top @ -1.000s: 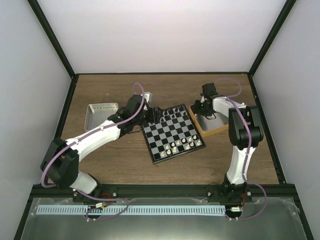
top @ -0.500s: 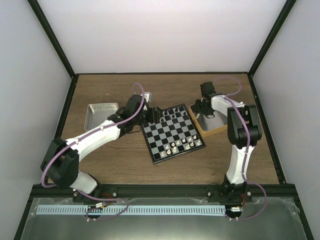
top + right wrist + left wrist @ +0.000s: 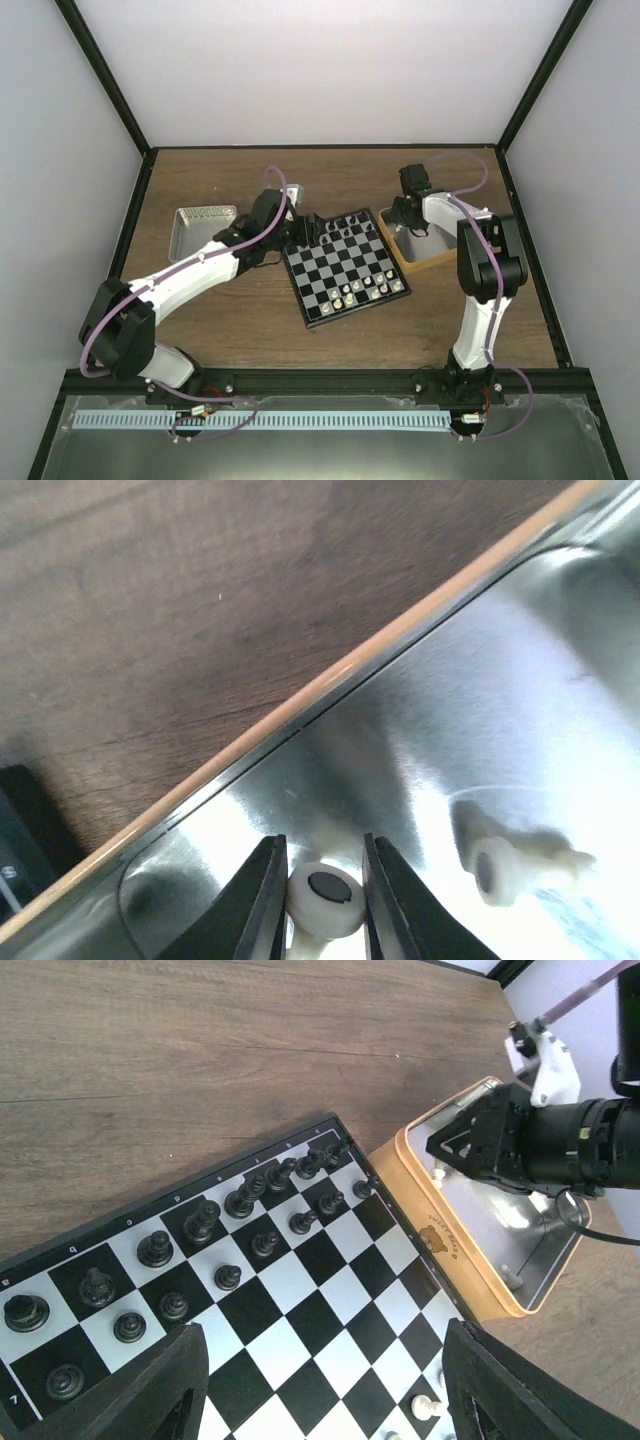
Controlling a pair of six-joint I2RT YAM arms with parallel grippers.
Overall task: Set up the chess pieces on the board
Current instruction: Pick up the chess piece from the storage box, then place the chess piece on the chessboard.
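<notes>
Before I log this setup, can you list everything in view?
Table: one, brown wood, under everything.
Chessboard: one, black and grey, mid-table.
Black pieces: about sixteen, on the board's far two rows.
White pieces: several, cream, on the board's near rows; at least two in the orange tray.
Orange tray: one, right of the board.
Silver tray: one, left of the board.
Left gripper: black, open, above the board's far left corner.
Right gripper: black, in the orange tray, closed on a white piece.

The brown wooden table (image 3: 250,330) bore the board (image 3: 322,292) (set askew), an orange-rimmed tray (image 3: 432,263) just beside it, and a pale tray (image 3: 205,211) apart.
</notes>
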